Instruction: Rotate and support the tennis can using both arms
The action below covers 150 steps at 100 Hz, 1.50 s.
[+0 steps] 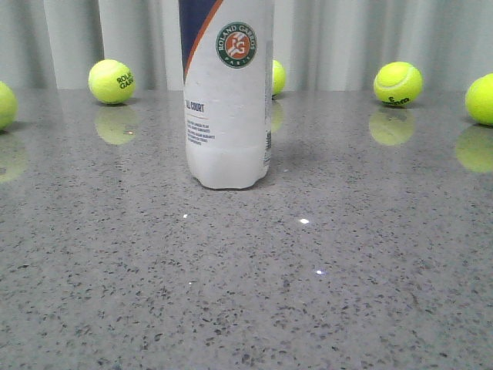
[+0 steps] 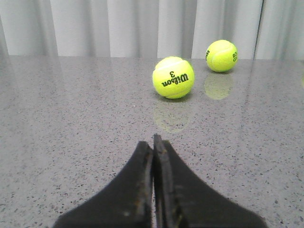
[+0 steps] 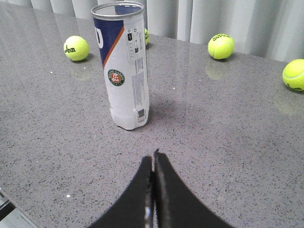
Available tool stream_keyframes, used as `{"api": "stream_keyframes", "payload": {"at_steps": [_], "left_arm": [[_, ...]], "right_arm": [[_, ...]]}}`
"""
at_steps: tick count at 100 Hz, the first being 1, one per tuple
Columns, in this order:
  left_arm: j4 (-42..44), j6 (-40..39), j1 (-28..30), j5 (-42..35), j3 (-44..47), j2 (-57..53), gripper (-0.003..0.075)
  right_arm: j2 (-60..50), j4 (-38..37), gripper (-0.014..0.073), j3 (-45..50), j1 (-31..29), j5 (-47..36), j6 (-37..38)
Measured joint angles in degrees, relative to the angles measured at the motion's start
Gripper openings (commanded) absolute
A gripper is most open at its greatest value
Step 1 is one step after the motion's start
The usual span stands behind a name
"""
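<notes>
On the grey table (image 1: pixel 385 293), upright tennis can (image 3: pixel 124 66), well ahead of closed right gripper (image 3: pixel 154 156), left gripper (image 2: pixel 153 142) closed

The front camera sits low, close to the grey table (image 1: pixel 246 293), facing forward toward the curtain (image 1: pixel 347 38); the tennis can (image 1: pixel 228 92) stands so near that its top is cut off. The right wrist camera looks down over the closed right gripper (image 3: pixel 154 154) from higher up, with the whole can ahead of the fingertips. The left wrist camera looks low past the closed left gripper (image 2: pixel 153 140) toward two balls. The front and right wrist views share the can; all three share the table and curtain.
</notes>
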Motion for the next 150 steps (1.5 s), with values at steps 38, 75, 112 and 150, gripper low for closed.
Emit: {"api": "stream_keyframes", "payload": {"at_steps": [38,75,112,150], "left_arm": [[-0.02,0.09,0.00,0.00,0.00,0.00,-0.0018],[-0.02,0.09,0.00,0.00,0.00,0.00,-0.0019],[-0.02,0.09,0.00,0.00,0.00,0.00,-0.0019],[-0.12,0.09,0.00,0.00,0.00,0.00,-0.0019]], "right_arm": [[-0.14,-3.47,-0.0060,9.37,-8.50,-17.63,0.63],[-7.92,-16.20,-0.0060,26.02,-27.45,-30.92,9.04],[-12.20,-23.70,-0.0060,38.88,-28.79,-47.21,19.85],[-12.20,-23.83,-0.0060,38.99,-28.79,-46.33,19.97]]}}
